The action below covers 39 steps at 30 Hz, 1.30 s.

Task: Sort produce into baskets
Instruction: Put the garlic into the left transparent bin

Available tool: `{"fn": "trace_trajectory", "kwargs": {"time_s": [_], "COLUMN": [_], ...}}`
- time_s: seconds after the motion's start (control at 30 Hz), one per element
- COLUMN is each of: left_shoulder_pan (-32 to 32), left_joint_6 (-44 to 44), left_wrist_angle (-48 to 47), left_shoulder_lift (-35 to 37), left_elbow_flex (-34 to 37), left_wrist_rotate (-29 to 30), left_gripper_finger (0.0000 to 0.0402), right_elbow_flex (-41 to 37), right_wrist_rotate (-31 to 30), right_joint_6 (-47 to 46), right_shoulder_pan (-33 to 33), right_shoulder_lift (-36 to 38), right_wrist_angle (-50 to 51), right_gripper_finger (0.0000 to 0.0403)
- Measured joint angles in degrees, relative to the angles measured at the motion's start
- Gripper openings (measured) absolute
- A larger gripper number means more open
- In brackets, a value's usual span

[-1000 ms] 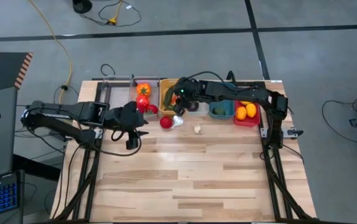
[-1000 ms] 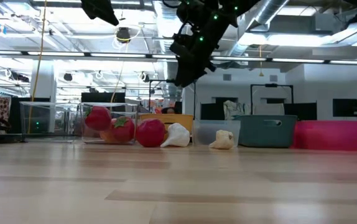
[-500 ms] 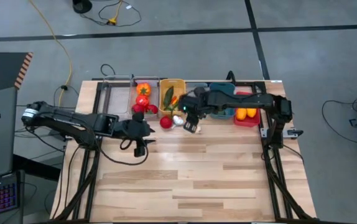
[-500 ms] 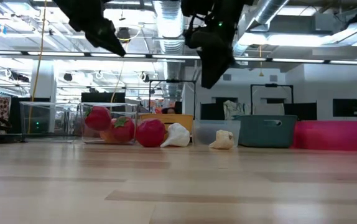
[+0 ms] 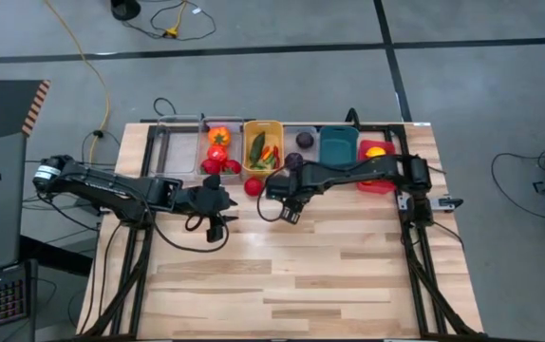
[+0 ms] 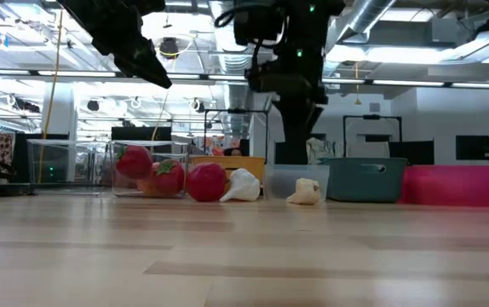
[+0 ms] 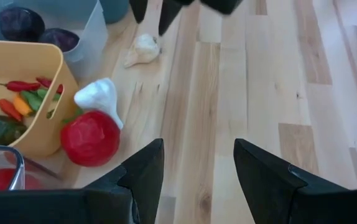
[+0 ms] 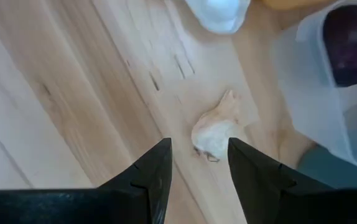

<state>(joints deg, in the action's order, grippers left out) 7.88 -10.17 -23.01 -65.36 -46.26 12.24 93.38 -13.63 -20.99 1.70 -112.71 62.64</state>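
A cream garlic (image 8: 216,134) lies on the table in front of the clear basket (image 8: 328,93) that holds dark purple balls (image 8: 352,43). My right gripper (image 8: 198,144) hangs open just above it, pointing down, its fingers (image 6: 300,145) short of the table. A white garlic (image 7: 99,96) and a red tomato (image 7: 90,137) lie against the orange-yellow basket (image 7: 17,93), which holds chilies and green pieces. My left gripper (image 5: 217,228) is open and holds nothing. It hangs above the table, nearer the front edge than the tomato.
The baskets stand in a row along the far edge: a clear one (image 5: 173,147), a clear one with tomatoes (image 5: 218,142), then orange-yellow, clear, teal (image 5: 338,147) and red (image 5: 375,176) with citrus. The near half of the wooden table (image 5: 282,285) is bare.
My right gripper has come from over the orange-yellow basket toward the near edge and down, tipping to point downward, and now stands over the cream garlic. My left gripper has sunk lower. The produce on the table has not moved.
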Motion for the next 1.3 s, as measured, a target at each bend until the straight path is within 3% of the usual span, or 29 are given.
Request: {"fn": "trace_trajectory", "kwargs": {"time_s": [0.53,1.0,1.3], "left_shoulder_pan": [0.0,0.0,0.0], "left_joint_6": [0.0,0.0,0.0], "left_wrist_angle": [0.3,0.2,0.2], "left_shoulder_lift": [0.0,0.0,0.0], "left_elbow_flex": [0.0,0.0,0.0], "left_wrist_rotate": [0.2,0.2,0.2], "left_gripper_finger": [0.0183,0.0183,0.0183], "right_elbow_flex": [0.1,0.1,0.1], "right_wrist_rotate": [0.3,0.3,-0.4], "right_joint_6": [0.0,0.0,0.9], "right_shoulder_pan": [-0.1,0.0,-0.5], "right_shoulder_lift": [-2.9,-2.9,-2.9], "right_wrist_angle": [1.7,1.6,0.9], "right_gripper_finger": [0.0185,0.0269,0.0276]}}
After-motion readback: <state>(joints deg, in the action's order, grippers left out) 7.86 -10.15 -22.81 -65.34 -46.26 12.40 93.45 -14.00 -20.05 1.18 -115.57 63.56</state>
